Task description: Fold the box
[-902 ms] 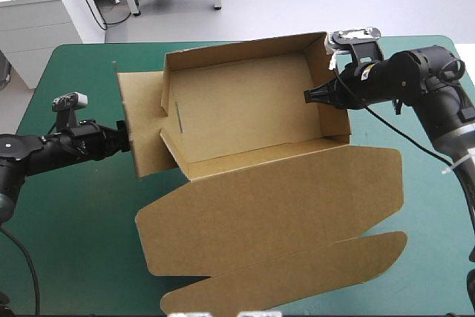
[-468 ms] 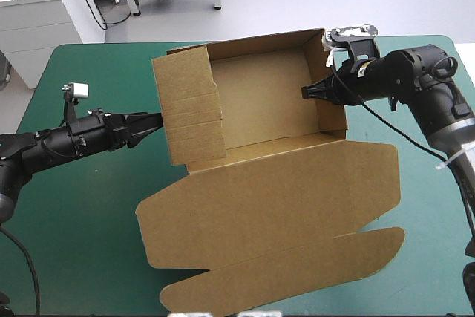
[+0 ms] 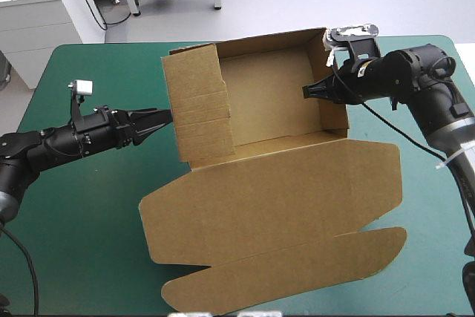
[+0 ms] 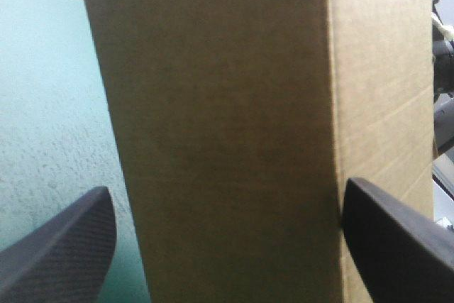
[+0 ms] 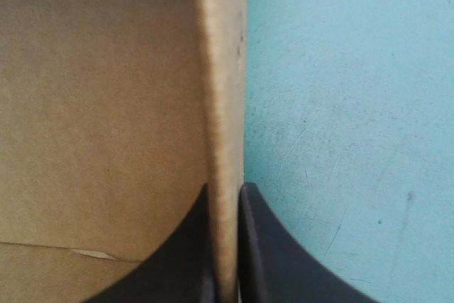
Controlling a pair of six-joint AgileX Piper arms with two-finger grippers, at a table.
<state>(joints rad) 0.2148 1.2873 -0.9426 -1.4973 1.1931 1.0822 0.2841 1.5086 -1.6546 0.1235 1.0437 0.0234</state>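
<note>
The left gripper (image 4: 227, 193) stands wide open. Straight ahead of it, filling the gap between the black fingers, rises the left end wall (image 4: 220, 104) of the brown box (image 3: 271, 102), upright, with its height running across the jaws' line. Past that wall the tray sits on the teal-green cover (image 3: 82, 206), its lid (image 3: 274, 206) flat. At the far end, the right gripper (image 3: 308, 92) pinches the right end wall (image 5: 225, 104). The left arm looks best placed to press its wall inward.

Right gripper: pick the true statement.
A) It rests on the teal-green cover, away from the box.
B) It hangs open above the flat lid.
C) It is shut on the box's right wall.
C: the right gripper is all but shut, with the upright right wall of the box pinched in it.
</note>
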